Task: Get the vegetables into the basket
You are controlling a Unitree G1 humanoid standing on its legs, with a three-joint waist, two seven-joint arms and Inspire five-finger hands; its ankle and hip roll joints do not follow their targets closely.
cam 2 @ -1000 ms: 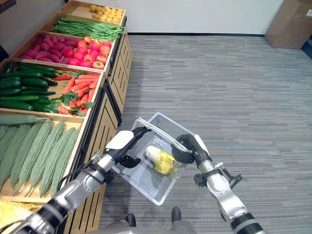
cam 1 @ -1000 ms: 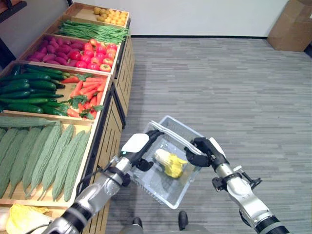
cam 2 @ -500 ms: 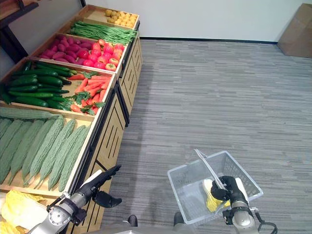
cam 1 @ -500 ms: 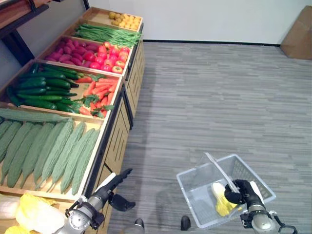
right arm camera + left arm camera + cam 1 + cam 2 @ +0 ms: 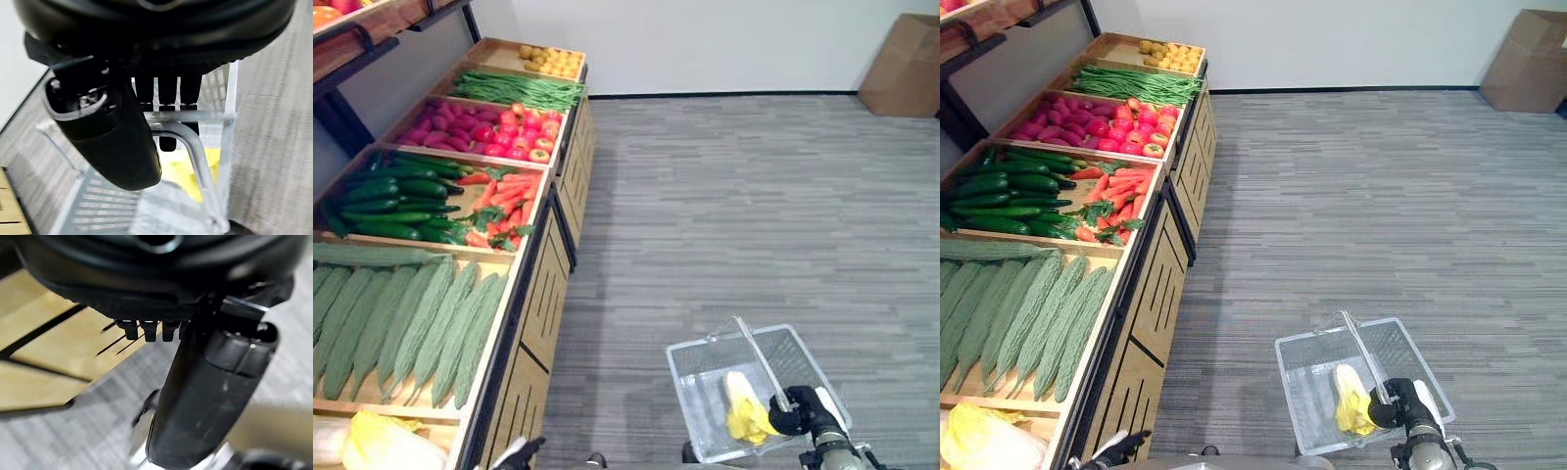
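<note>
A clear plastic basket (image 5: 697,364) hangs low at my right side above the floor. In it lies a pale vegetable with yellow leaves (image 5: 741,408). My right hand (image 5: 799,415) is shut on the basket's handle (image 5: 756,353); in the right wrist view the handle (image 5: 193,142) runs under the curled fingers, with the yellow vegetable (image 5: 186,171) beyond. My left hand (image 5: 1119,449) shows at the bottom edge beside the wooden stand, fingers straight and holding nothing. Bitter gourds (image 5: 406,313), cucumbers (image 5: 386,191) and carrots (image 5: 504,196) fill the nearest crates.
The wooden stand (image 5: 543,294) runs along the left, with tomatoes (image 5: 514,137), green beans (image 5: 519,88) and yellow produce (image 5: 548,61) farther back. A yellow-green cabbage (image 5: 382,446) lies at the near left corner. A cardboard box (image 5: 901,54) stands far right on grey floor.
The left hand has left the basket and dropped to the bottom edge. The basket has swung right and down in the right hand. The camera has shifted as well.
</note>
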